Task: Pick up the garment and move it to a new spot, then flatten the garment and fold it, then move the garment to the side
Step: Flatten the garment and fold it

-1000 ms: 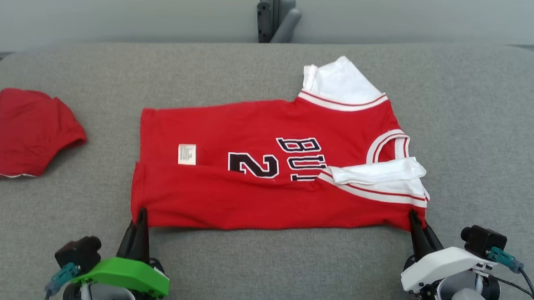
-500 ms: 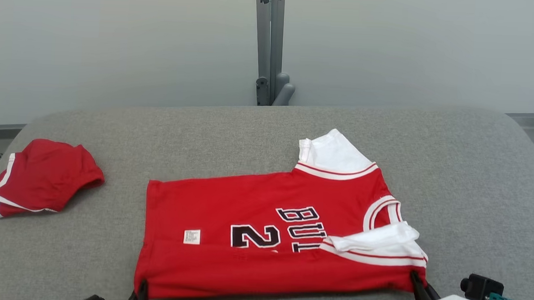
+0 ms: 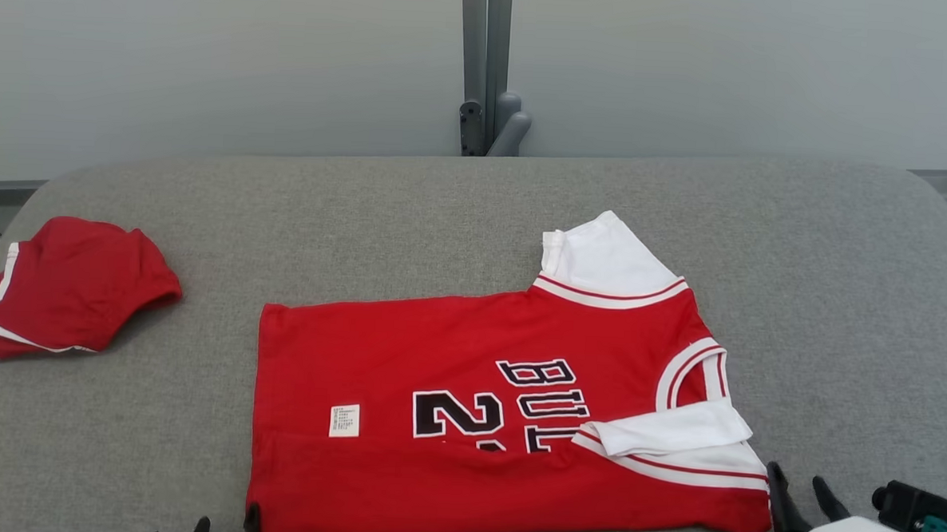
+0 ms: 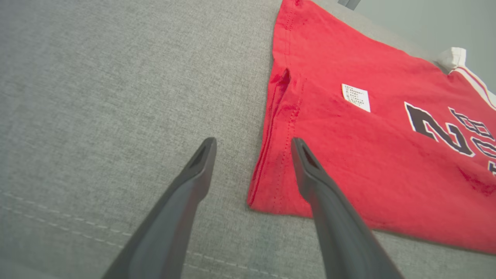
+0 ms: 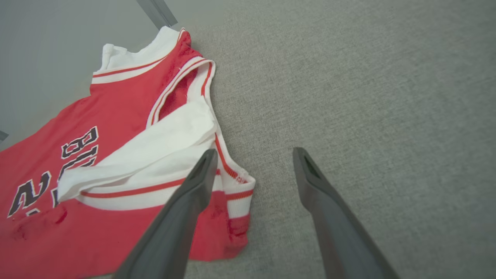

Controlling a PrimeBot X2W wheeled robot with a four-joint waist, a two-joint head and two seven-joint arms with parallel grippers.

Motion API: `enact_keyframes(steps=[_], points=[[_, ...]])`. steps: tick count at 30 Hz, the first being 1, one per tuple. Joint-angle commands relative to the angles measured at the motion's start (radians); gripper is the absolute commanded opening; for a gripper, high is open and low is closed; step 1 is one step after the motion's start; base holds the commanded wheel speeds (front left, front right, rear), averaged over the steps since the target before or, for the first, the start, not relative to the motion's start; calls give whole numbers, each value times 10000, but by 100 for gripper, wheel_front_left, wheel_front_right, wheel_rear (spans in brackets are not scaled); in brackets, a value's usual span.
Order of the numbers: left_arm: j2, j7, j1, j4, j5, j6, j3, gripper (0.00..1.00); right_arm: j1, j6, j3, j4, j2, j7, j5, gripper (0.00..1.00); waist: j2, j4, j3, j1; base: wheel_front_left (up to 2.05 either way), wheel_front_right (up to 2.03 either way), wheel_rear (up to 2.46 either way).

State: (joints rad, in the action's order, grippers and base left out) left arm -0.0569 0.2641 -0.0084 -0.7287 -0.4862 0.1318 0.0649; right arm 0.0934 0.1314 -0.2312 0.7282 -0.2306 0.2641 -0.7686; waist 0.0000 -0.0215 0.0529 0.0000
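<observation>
A grey woven cover is stretched over the counter (image 3: 114, 442), whose far corners are rounded; a line of pale stitching (image 4: 77, 228) is seen across it in the left wrist view. Behind it, a plain pale wall (image 3: 211, 63) is divided by a grey upright post (image 3: 486, 59). The garment (image 3: 470, 354), a red jersey with white trim and black lettering, is laid flat toward the counter's near side, with its near long edge folded over and a white label (image 3: 344, 420) exposed. A second red garment (image 3: 73, 288) is bunched at the left end, well apart. The left gripper (image 4: 252, 145) is held spread and empty at the jersey's near left corner, one finger over the red hem, the other over bare cover. The right gripper (image 5: 252, 155) is likewise spread and empty at the near right corner.
</observation>
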Motion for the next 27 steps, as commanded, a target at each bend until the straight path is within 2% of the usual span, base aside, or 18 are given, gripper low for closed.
enact_keyframes(steps=[1, 6, 11, 20, 27], points=[[-96, -2, 20, 300, 332, -23, -238, 100, 134, -13, 400, -254, -20, 1, 480, 100, 0, -84, -228, 0, 0, 0, 0], [-99, 0, -606, 1174, 1034, -23, -397, 100, 463, -12, 1532, -1053, 267, 1, 1996, 100, 0, -204, -678, 0, 0, 0, 0], [-239, 0, -2032, 1301, 1307, -23, -110, 100, 1680, -12, 1853, -1495, 569, 1, 3088, 100, 0, -236, -1764, 0, 0, 0, 0], [-686, 0, -4939, 110, 1156, -23, 238, 100, 4387, -12, 1451, -1242, 768, 1, 3909, 100, 0, -204, -3602, 0, 0, 0, 0], [-770, 0, -6086, -898, 779, -23, 638, 100, 5565, -12, 1038, -1075, 842, 1, 4037, 100, 0, -172, -4348, 0, 0, 0, 0]])
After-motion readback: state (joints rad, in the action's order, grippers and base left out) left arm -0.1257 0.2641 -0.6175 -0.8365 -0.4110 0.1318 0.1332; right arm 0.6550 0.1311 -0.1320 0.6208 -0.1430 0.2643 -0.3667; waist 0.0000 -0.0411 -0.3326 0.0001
